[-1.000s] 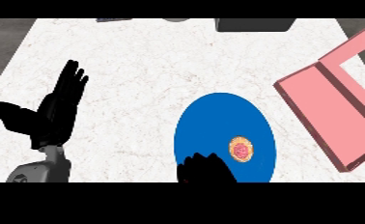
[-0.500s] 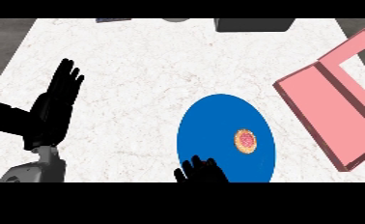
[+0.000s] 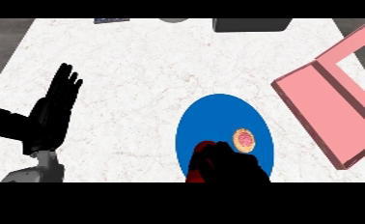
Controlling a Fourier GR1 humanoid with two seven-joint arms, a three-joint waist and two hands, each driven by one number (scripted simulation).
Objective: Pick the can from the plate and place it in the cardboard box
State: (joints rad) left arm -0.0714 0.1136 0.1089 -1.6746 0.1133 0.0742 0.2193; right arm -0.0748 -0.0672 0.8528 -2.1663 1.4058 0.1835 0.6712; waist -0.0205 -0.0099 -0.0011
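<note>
1. Head view, surfaces: I see a white counter (image 3: 143,73) with faint marble veining. On it lies a flat, glossy blue plate (image 3: 214,117) that reads as an oval. A small pastry lies on the plate's right half and shows me only its round top, an orange rim around a pink centre. A pink box (image 3: 314,107) with thin, flat walls lies open and set at a slant. A dark grey block (image 3: 251,24) sits at the far edge.
2. Head view, hands: my left hand (image 3: 51,112) rests near the left edge, its fingers (image 3: 65,80) straight, close together and pointing up, holding nothing. My right hand (image 3: 228,167) comes up from the lower edge over the plate's near part as one dark mass. I cannot tell whether it is spread or curled. A red patch (image 3: 203,155) shows at its left side, and it is the can.
3. Head view, pastry: it sits just beyond the right hand's upper right edge. The two outlines meet, but I cannot tell whether they touch. It is well to the right of the left fingertips and lower, and the box lies further right still, apart from the plate.
</note>
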